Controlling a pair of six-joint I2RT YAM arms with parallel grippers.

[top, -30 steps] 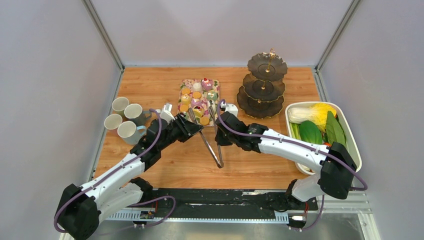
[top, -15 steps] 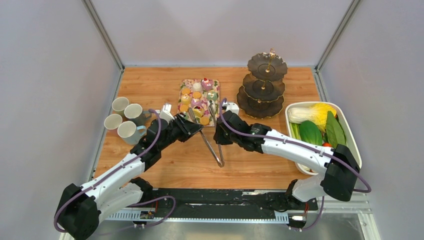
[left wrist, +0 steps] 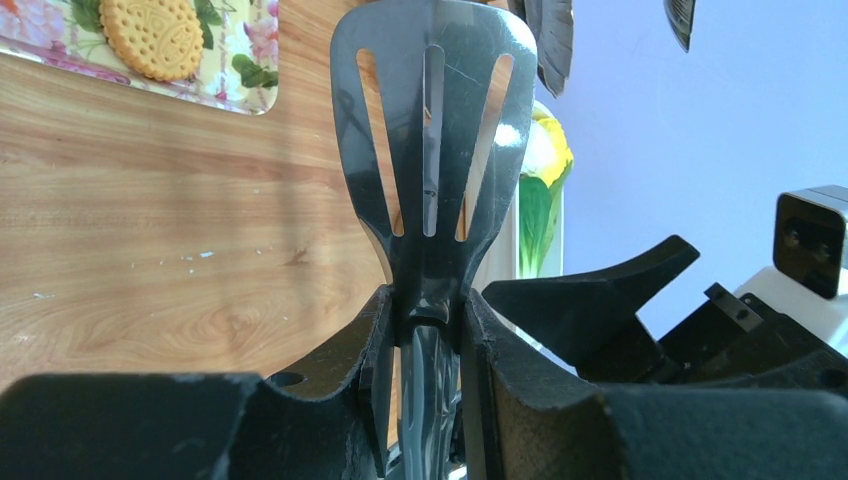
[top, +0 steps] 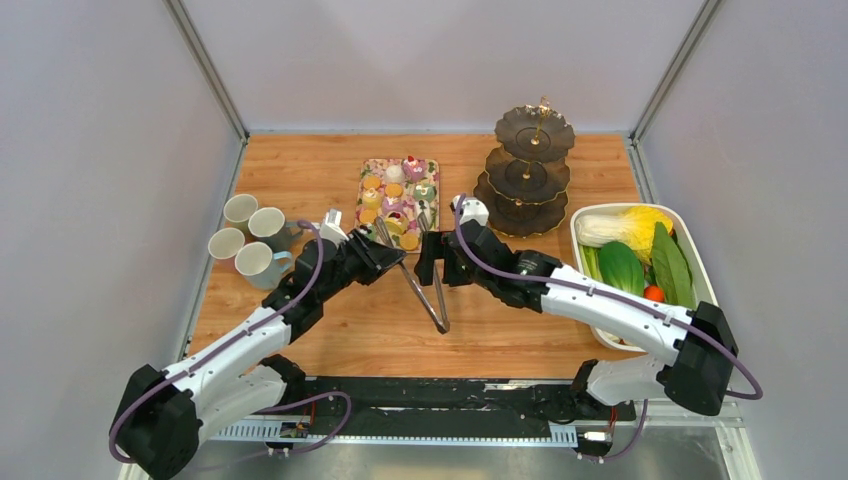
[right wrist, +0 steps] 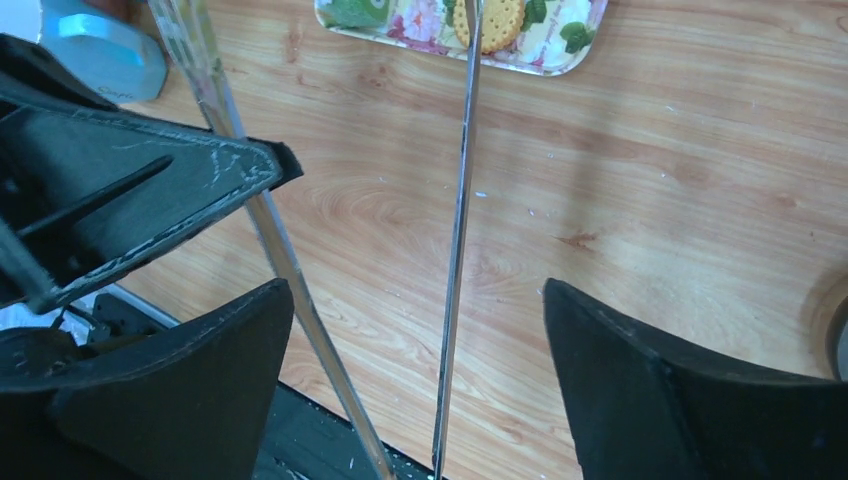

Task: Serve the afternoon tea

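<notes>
Well, you're barely started: cakes (top: pixel 395 200) all on the floral tray (top: pixel 432 165), mid-far worktop (top: pixel 340 335); none on stand (top: pixel 527 170) to its right; mugs (top: pixel 248 240) at left. L tool (top: pixel 388 262) clamps the tongs (top: pixel 420 296); R tool (top: pixel 432 262) fingers wide apart, astride one arm.

Bare table (top: pixel 300 165) lies open at the far left and along the near edge, but the splayed tongs (top: pixel 438 318) bar the middle, mugs (top: pixel 250 240) crowd the left, the tiered stand (top: pixel 528 170) the right.
</notes>
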